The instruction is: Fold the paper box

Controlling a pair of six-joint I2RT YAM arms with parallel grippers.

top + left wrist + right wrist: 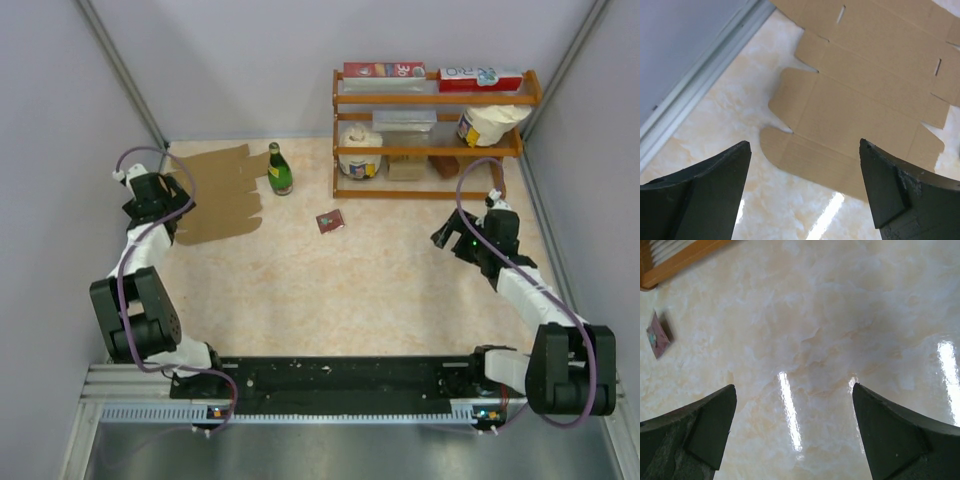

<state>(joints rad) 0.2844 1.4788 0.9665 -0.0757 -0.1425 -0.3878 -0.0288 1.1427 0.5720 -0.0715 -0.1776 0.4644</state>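
- Paper box [218, 193]: an unfolded flat sheet at the counter's [400, 290] far-left corner, flaps toward the left wall.
- Your left hand [804, 145] is spread wide, hovering at the sheet's near-left flaps and pinching nothing. The left wrist view shows that it is not touching the sheet.
- Your right hand [792, 387] is also spread and empty, over bare counter near the right edge, well apart from the sheet.
- Risk: the sheet lies flush, so fingers may skid over it and push it toward the wall instead of lifting a flap.
- Risk: the green bottle [279, 170] stands just beside the sheet's right edge, and a shove that way could topple it.
- Risk: with nothing bracing the sheet, a one-handed fold may crease off the score lines.
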